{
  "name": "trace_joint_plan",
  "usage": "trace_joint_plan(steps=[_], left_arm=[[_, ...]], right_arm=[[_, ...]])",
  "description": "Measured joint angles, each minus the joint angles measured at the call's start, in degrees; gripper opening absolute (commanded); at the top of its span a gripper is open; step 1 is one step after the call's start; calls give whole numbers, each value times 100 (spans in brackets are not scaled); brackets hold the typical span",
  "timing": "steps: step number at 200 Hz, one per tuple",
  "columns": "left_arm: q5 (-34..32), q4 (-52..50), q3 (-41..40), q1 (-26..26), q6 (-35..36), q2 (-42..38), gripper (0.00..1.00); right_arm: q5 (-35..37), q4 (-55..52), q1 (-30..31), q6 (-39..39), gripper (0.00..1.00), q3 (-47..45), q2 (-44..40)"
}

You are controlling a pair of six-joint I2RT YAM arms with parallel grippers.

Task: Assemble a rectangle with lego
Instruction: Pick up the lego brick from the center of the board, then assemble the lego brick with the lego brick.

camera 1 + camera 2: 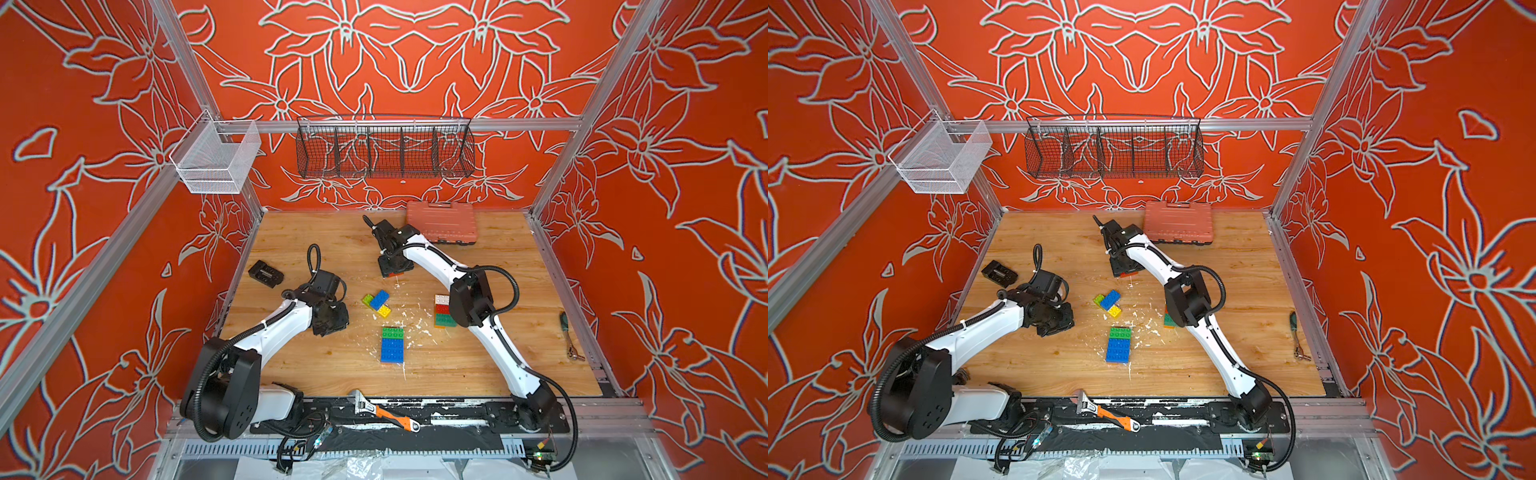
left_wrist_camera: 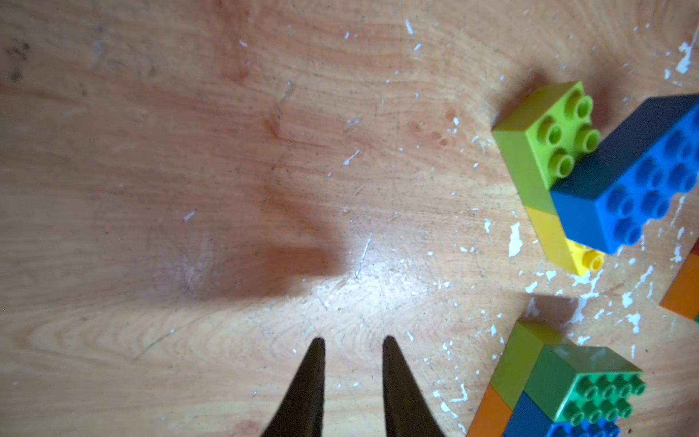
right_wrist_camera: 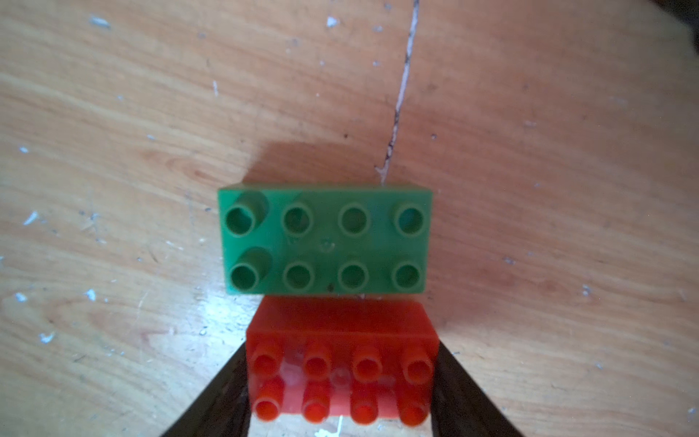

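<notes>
Right arm (image 1: 436, 257): stretches from its base at the near right edge of the pale wooden tabletop (image 1: 449, 370) to the far middle. The elbow is raised and the wrist bent so the tool points straight down, just in front of the salmon-pink ribbed plastic case (image 1: 440, 222).
Right gripper (image 3: 340, 350): fingers spread to a brick's length, one dark finger against each short end of the red eight-stud plastic brick (image 3: 340, 374). How firmly they press, cannot tell.
Red brick, place: studs up, far middle of the table, under the right wrist.
Green brick (image 3: 325, 242): dark green, eight studs, plastic, flat on the wood. Its long side runs parallel to the red brick, just beside it; touching or not, cannot tell.
Left arm (image 1: 282, 324): forearm reaches low from the near left base toward the middle, wrist tipped down at the table.
Left gripper (image 2: 354, 340): fingers a narrow gap apart, nothing between them, bare wood beneath.
Cluster: blue plastic brick (image 2: 643, 178) pressed across a lime brick (image 2: 544, 151) and a yellow brick (image 2: 559, 246), mid-table, between the two grippers.
Block (image 1: 392, 345): two layers, green and blue on top, lime and orange showing below in the left wrist view. It lies nearer the front edge.
Slab (image 1: 441, 309): white, red and green bricks in a row, partly hidden by the right elbow.
</notes>
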Motion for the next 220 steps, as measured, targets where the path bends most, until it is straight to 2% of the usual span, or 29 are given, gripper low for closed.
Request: trace_joint_plan(steps=[31,72,90,115,155,220], left_arm=[[-2,-2,0,7,-76,-184,26],[-22,-24,17,24,-170,-264,26],[-55,-136,131,33,-199,-256,26],[-186,-256,422,66,-210,-247,26],[-328,-393,645,94,-210,-247,26],[-417,-612,588,94,-254,-365,26]], right_arm=[[11,186,0,-763,44,-852,-629],[-251,634,0,-1766,41,-2597,-2251],[-485,826,11,-2009,38,-3226,-2924],[-654,1049,118,-2184,38,-3939,-3506],[-898,1237,468,-2201,37,-4616,-3585],[-1091,1480,667,-1980,36,-4638,-3270]])
